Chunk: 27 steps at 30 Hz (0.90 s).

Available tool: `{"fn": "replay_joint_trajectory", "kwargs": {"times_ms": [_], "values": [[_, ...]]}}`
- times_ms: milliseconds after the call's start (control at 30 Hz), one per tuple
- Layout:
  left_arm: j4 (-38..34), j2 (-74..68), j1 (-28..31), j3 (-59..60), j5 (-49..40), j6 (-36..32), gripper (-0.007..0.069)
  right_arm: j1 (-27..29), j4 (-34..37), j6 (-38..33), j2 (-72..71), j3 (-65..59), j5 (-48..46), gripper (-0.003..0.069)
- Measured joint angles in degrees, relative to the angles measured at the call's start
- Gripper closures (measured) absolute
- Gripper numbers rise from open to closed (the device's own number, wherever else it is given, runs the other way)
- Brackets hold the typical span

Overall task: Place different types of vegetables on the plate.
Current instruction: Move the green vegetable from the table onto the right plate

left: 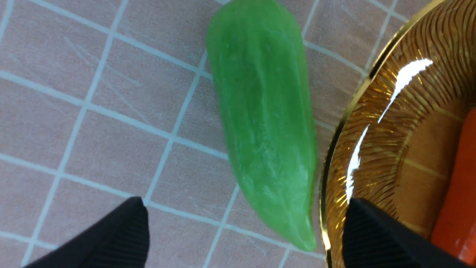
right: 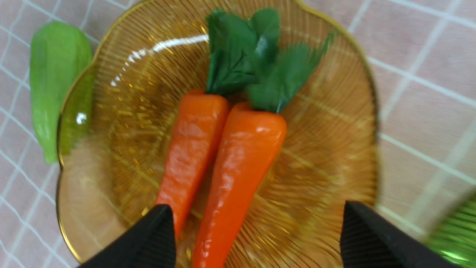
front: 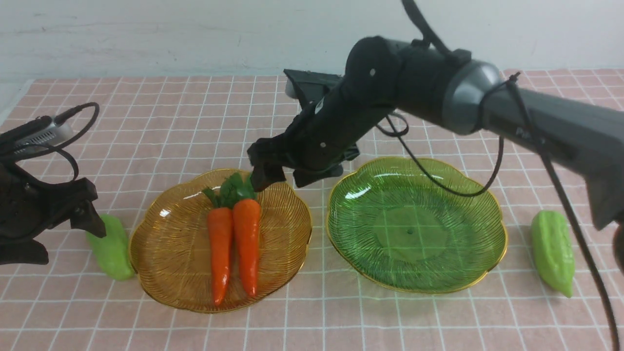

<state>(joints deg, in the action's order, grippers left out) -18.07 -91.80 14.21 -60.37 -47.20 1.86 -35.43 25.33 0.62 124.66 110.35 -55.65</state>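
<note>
Both carrots [front: 247,243] lying in amber plate, centre-left of front view | two green gourds waiting on worktop [front: 312,321], lower left and lower right; green plate [front: 412,234] sitting empty | left fingers [front: 61,239] spreading wide, holding nothing | right fingers [front: 282,178] standing apart over carrots, gripping nothing

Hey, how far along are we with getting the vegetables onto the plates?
Both carrots already lie on the amber plate. Nothing is in hand: the left gripper and right gripper are open and empty. Two green gourds remain on the table, and the green plate is bare.
</note>
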Motion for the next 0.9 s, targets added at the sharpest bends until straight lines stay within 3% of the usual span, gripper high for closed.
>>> {"fn": "replay_joint_trajectory", "kwargs": {"times_ms": [133,233,367,467,567,700,900], "values": [[-2.3,-3.4,0.0,0.0,3.9,-1.4,-0.0023,4.0,-8.2,1.0,-4.4,7.3,-13.6,0.0123],[-3.7,-6.0,0.0,0.0,7.4,-1.9,-0.0010,6.8,-17.0,3.5,-9.3,10.1,-15.0,0.0130],[-5.7,-9.5,0.0,-0.1,10.1,-2.3,0.0047,8.9,-28.3,6.1,-19.9,4.5,-15.9,0.0134],[-7.5,-11.6,0.0,-0.5,10.6,-2.7,0.0099,10.5,-32.1,6.2,-27.2,-3.9,-16.1,0.0134],[-8.7,-12.5,0.0,-0.7,11.0,-2.9,0.0179,15.4,-34.5,8.1,-34.7,-15.0,-16.2,0.0134],[-8.6,-12.6,0.1,-1.4,9.3,-3.3,0.0322,24.7,-31.8,8.9,-37.9,-26.6,-16.3,0.0167],[-7.3,-4.5,-1.6,-8.2,1.9,-5.5,0.0329,34.0,-25.3,8.0,-37.2,-37.5,-15.3,0.0239]]}}
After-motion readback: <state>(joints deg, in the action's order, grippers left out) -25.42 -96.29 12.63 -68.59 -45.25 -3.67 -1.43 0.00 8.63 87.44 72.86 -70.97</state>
